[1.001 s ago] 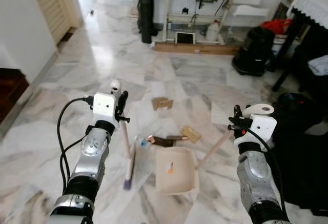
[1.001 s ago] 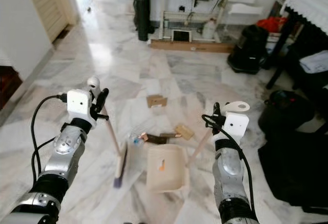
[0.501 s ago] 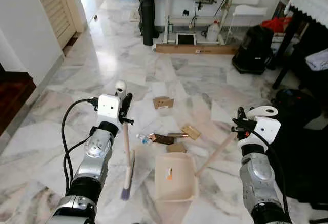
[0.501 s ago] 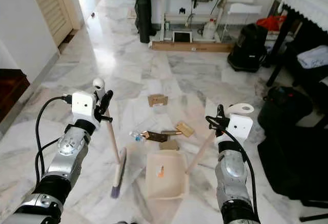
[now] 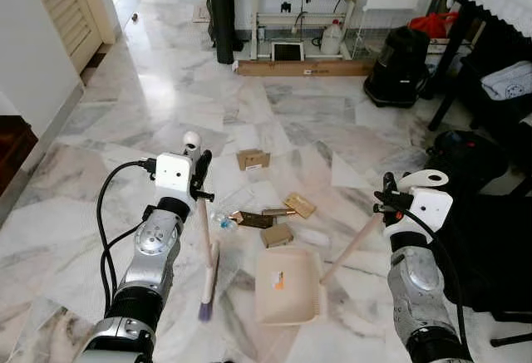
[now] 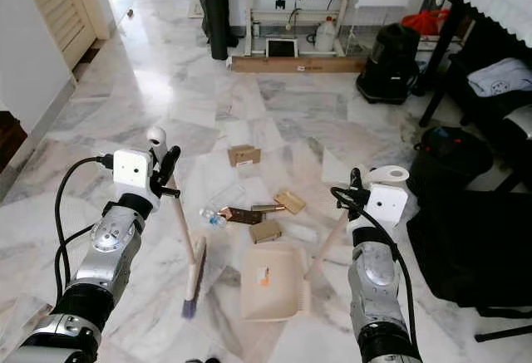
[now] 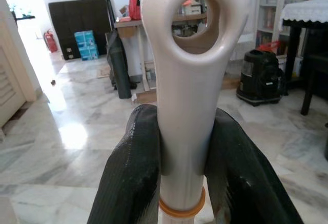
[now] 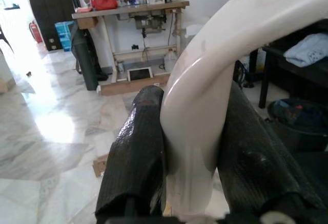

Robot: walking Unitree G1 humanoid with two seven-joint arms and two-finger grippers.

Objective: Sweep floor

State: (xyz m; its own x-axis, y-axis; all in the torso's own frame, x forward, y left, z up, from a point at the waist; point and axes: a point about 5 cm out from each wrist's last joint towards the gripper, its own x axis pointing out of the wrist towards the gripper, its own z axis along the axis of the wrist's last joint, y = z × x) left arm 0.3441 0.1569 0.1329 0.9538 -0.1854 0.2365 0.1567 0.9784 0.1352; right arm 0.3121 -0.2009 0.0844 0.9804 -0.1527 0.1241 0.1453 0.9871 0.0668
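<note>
Underfoot, pale marble floor (image 5: 150, 105), with a cream dustpan (image 5: 288, 286) lying open toward a cluster of litter: cardboard box (image 5: 253, 159), brown scraps (image 5: 276, 235) and a small plastic bottle (image 5: 221, 219). Left of the pan, broom (image 5: 206, 255) standing nearly upright with bristles down on the floor, its white looped handle top clenched in the left claw (image 7: 179, 147). To the right, dustpan handle (image 5: 353, 245) slanting up from the pan, its pale grip clamped in the right claw (image 8: 189, 147).
</note>
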